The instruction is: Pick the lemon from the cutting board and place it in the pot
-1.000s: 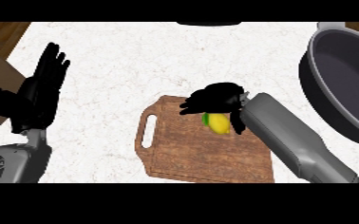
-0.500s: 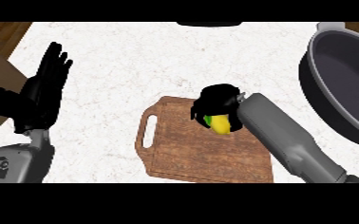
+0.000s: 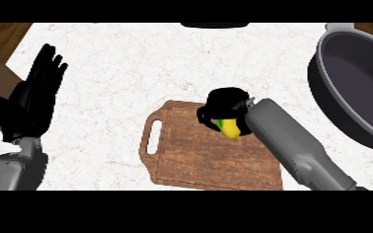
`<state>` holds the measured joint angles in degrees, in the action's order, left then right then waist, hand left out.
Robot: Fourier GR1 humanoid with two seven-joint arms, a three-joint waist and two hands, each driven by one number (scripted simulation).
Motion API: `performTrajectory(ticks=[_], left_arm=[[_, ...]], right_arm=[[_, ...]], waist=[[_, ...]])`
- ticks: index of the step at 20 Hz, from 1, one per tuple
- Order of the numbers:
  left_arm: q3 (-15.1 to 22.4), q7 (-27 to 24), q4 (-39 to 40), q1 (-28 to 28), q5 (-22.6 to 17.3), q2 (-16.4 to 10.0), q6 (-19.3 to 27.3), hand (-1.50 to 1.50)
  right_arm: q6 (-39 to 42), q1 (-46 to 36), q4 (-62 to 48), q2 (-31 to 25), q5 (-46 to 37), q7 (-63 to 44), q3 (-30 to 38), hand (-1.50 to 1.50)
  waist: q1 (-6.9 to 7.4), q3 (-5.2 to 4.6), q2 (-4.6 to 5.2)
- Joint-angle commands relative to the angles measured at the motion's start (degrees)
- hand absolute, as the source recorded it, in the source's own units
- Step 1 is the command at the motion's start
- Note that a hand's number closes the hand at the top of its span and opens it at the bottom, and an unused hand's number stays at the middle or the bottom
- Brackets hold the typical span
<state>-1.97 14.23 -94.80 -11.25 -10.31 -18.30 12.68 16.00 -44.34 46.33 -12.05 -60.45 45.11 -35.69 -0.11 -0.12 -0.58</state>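
Head view, left to right. At the left edge the left hand (image 3: 35,98) rests, its fingers straight, pointing up and lying close side by side; it holds nothing and sits where it sat a second ago. The counter (image 3: 146,64) runs pale across the middle. On its near side lies the board (image 3: 211,165), its handle slot to the left. The lemon (image 3: 231,128) is at the board's far right part, its yellow-green end showing just under the right hand (image 3: 226,103).

Change: a second ago the right hand's fingers were spread wide over the lemon; they are now drawn in and curled round it from above, so that the hand reads as one compact dark mass with only the fruit's near end exposed. The lemon's place on the board has barely shifted, and whether it has left the wood cannot be told from this view.

Meaning for the task: the grasp appears made, but the lift and the carry are not yet done. The pot (image 3: 346,74) stands at the right edge, well apart from the board and partly out of view; the next move is judged to be a rise and a swing to the right, over its rim.
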Motion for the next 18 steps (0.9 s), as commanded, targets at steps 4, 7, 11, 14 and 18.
performTrajectory(ticks=[4,7,11,14,18], left_arm=[[-3.0,-1.0,0.5,3.8,0.6,-0.7,1.9,0.00],[-3.6,-1.8,1.1,5.1,0.5,-0.6,1.7,0.00],[-3.8,-1.6,0.2,5.5,0.3,-0.4,2.2,0.00],[-5.0,-2.9,1.1,7.3,0.1,-1.2,1.3,0.00],[-3.8,-2.3,-1.0,7.8,0.2,-0.3,1.5,0.00]], right_arm=[[-2.1,13.0,-0.1,-1.4,7.6,-22.7,15.0,1.50],[-3.0,17.3,7.5,1.0,9.3,-29.9,16.8,1.50],[-9.3,21.8,18.8,3.3,14.4,-35.1,23.7,1.50],[-13.5,24.1,28.4,3.6,15.4,-39.8,27.0,1.50],[-16.9,26.5,42.2,2.4,16.3,-46.2,32.2,1.50]], waist=[[-7.62,0.02,-1.69],[-7.50,-0.18,-1.87],[-8.53,-0.04,-2.15],[-8.45,-0.15,-2.24],[-7.37,-0.06,-1.98]])
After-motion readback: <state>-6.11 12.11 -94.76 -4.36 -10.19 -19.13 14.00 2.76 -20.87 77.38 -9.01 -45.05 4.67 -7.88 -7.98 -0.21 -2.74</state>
